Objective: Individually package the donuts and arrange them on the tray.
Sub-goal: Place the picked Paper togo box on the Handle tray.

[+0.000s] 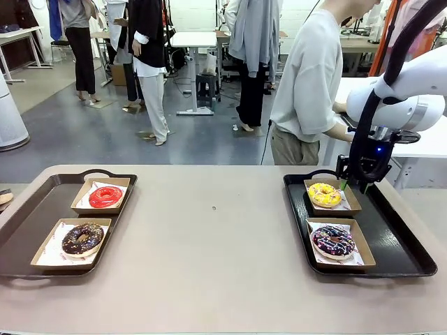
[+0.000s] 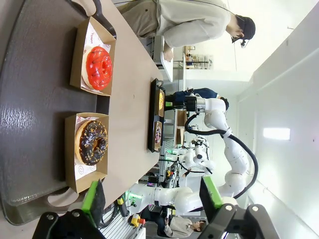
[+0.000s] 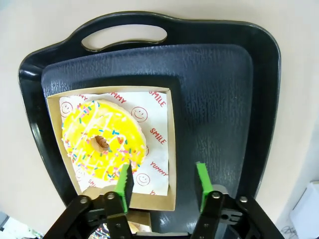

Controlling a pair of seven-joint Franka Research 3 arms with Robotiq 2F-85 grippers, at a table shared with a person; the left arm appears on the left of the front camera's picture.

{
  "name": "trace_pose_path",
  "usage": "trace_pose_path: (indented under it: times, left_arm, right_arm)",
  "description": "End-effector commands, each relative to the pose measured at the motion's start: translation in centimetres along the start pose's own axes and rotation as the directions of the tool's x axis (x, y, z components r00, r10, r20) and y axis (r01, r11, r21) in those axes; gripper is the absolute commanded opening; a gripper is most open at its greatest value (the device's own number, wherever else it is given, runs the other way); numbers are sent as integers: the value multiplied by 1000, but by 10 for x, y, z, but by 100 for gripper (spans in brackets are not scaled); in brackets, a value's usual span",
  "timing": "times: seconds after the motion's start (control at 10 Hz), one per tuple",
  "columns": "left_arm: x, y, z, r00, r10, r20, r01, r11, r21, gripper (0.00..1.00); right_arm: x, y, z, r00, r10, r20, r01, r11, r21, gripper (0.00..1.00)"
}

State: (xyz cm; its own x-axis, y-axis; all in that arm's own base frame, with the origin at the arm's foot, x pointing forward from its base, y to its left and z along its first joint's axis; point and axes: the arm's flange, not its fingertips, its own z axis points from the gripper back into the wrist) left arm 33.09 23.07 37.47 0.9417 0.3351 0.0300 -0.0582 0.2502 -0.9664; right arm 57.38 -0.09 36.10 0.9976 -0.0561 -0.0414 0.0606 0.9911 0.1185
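The beige table (image 1: 209, 237) stood in a busy workshop, a person (image 1: 307, 84) beyond it. The left tray (image 1: 28, 216) held boxed red (image 1: 105, 197) and chocolate (image 1: 82, 239) donuts; the right tray (image 1: 398, 237) held yellow (image 1: 325, 195) and purple (image 1: 333, 241) ones. The right gripper (image 3: 162, 177) hung spread just over the yellow's box edge (clasping nothing); the left gripper (image 2: 152, 199) gaped too.

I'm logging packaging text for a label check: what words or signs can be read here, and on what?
"SMILE", on the white paper liner under the yellow sprinkled ring donut in its brown cardboard box.
"YUMMY", on the same liner, beside printed smiley faces.
Red print on the liner under the glossy red ring donut: too small to read.
Liners under the other donuts: too blurred.
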Motion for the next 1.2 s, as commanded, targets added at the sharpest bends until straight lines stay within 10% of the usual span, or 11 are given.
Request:
trace_pose_path:
  times: [0.0,0.6,1.1]
  left_arm:
    - [-4,-2,1,1000,-5,3,5,1000,-10,100]
    - [-4,-2,1,1000,-5,3,5,1000,-10,100]
    - [-4,-2,1,1000,-5,3,5,1000,-10,100]
  right_arm:
    - [0,5,5,1000,-15,-9,15,1000,22,100]
    - [-62,-48,79,993,109,-46,-83,920,384,99]
    - [-116,-181,106,989,107,102,-146,587,796,99]
